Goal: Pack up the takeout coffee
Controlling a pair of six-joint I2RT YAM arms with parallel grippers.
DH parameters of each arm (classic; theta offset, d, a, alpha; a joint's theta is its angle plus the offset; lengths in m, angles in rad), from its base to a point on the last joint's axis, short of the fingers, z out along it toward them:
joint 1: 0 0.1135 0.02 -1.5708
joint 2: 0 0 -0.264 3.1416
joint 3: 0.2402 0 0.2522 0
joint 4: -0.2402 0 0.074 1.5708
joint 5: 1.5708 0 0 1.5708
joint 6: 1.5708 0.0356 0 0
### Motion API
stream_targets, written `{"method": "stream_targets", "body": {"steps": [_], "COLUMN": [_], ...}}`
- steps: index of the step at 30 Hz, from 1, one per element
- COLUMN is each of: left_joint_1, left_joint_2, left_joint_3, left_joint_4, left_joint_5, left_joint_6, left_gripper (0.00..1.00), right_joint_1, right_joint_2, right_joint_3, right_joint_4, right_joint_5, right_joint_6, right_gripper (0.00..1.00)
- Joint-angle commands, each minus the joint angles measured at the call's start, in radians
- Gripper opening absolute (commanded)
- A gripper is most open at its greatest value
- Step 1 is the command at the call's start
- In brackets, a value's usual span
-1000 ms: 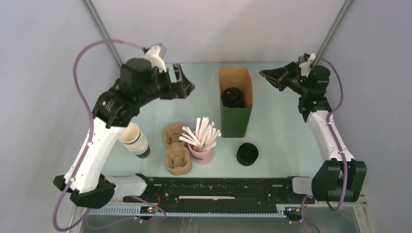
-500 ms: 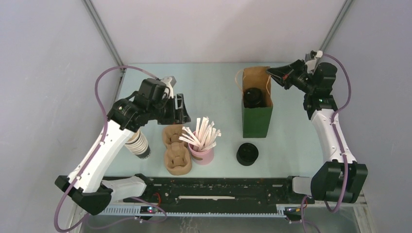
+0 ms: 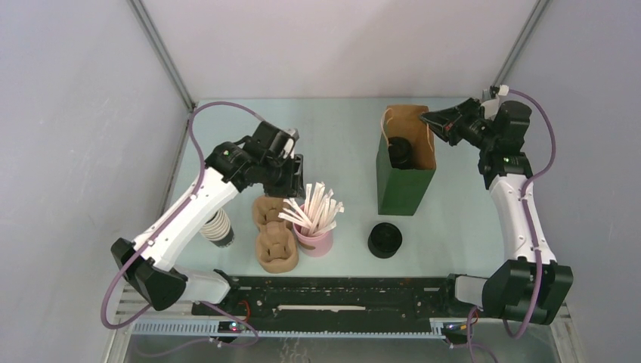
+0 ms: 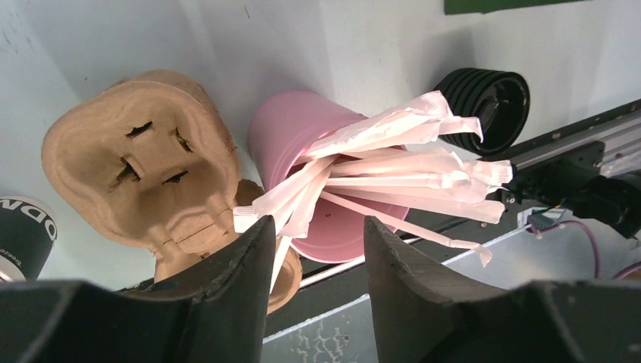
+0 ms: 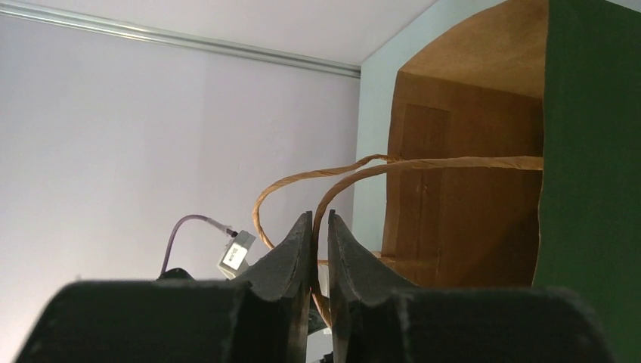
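Observation:
The takeout coffee (image 3: 401, 153), a black cup with a black lid, stands inside the upright green paper bag (image 3: 406, 185) at the back right. My right gripper (image 3: 427, 119) is at the bag's right top corner. In the right wrist view its jaws (image 5: 320, 219) stand a slit apart, and the brown twine handle (image 5: 423, 164) runs loosely between them. My left gripper (image 3: 291, 178) hovers open just behind the pink straw holder (image 3: 314, 238). In the left wrist view its fingertips (image 4: 314, 227) frame the near ends of the wrapped straws (image 4: 393, 162) and hold nothing.
A squat black stack of lids (image 3: 385, 240) sits in front of the bag. Brown pulp cup carriers (image 3: 274, 234) lie left of the straw holder. A ribbed stack of cups (image 3: 219, 229) lies under my left forearm. Grey walls close in both sides and the back.
My left arm swung from the back forward to the straw holder, its jaws narrowing. The bag shifted right with my right gripper, whose jaws have parted slightly around the handle.

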Motion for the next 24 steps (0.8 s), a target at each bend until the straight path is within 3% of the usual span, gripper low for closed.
{"method": "stream_targets", "body": {"steps": [1, 12, 20, 24], "left_joint_1": [-0.033, -0.044, -0.046, -0.047], "left_joint_2": [0.011, 0.032, 0.06, 0.063], "left_joint_3": [0.016, -0.001, 0.001, 0.007], "left_joint_4": [-0.039, -0.044, -0.026, -0.028], "left_joint_5": [-0.052, -0.077, -0.067, -0.072], "left_joint_6": [0.018, 0.044, 0.06, 0.064], "left_gripper": [0.51, 0.47, 0.38, 0.29], "right_joint_1": [-0.008, -0.009, -0.012, -0.015], "right_joint_2": [-0.036, -0.048, -0.066, -0.07], "right_joint_3": [0.033, 0.034, 0.045, 0.079], "right_joint_4": [-0.054, -0.099, -0.11, -0.172], "right_joint_5": [0.021, 0.038, 0.048, 0.064], "right_joint_6": [-0.039, -0.06, -0.039, -0.075], "right_gripper": [0.21, 0.32, 0.4, 0.45]}}
